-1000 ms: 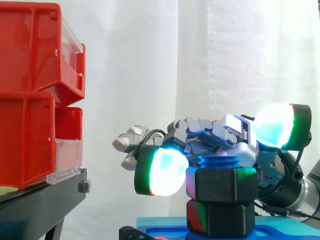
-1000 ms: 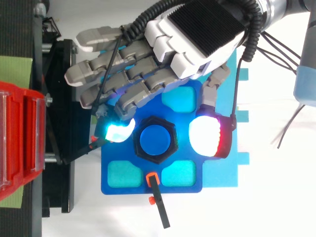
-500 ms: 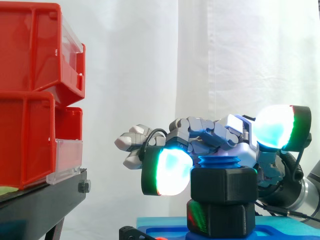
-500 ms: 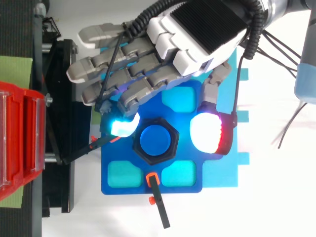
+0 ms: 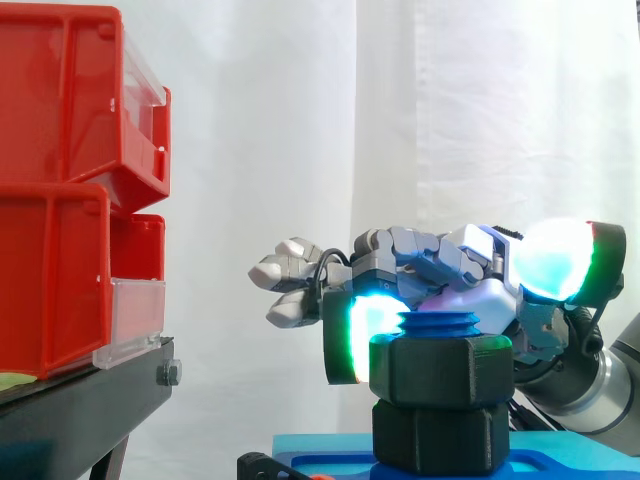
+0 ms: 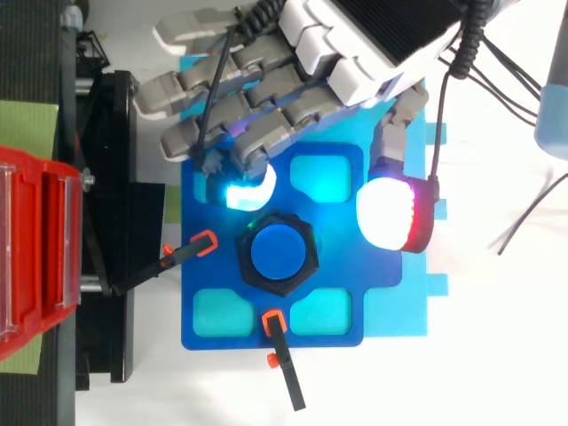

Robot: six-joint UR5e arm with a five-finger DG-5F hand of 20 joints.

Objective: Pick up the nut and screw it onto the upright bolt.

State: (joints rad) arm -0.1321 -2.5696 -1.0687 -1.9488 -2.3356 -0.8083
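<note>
Nut (image 5: 440,371), black hex, sits threaded on the upright bolt (image 5: 438,324). The bolt's long axis is vertical with the threaded end pointing straight up. A short stretch of blue thread sticks out above the nut. The nut's bore axis is vertical too, its top face is level, and one flat faces the side camera. Right under it, touching, is a lower black hex block (image 5: 440,439) on the blue fixture plate (image 6: 342,271).

Top view: the bolt (image 6: 276,252) is seen end-on as a blue disc, with the nut (image 6: 304,232) as a hex ring around it, at the plate's centre. The nut's corners point left and right in that view.

Hand (image 6: 346,62) comes in from the upper right and is off the nut. Its fingers are loosely bent and fanned out, the thumb is held wide from them, and nothing is pinched. A cyan-glowing fingertip (image 6: 250,189) is just beside the nut's upper-left edge, not touching. The white-red thumb pad (image 6: 390,213) is apart on the nut's right. In the side view the hand (image 5: 440,265) sits at about the level of the bolt top, with a green-cyan pad (image 5: 362,335) next to the nut's left face.

Two orange-tipped black clamps (image 6: 204,244) (image 6: 273,321) point in at the nut from the left and from below. The plate lies on a light-blue base (image 6: 399,312) on the white tabletop (image 6: 497,355). Red bins (image 5: 70,190) sit on a black stand (image 5: 80,410) at left.
</note>
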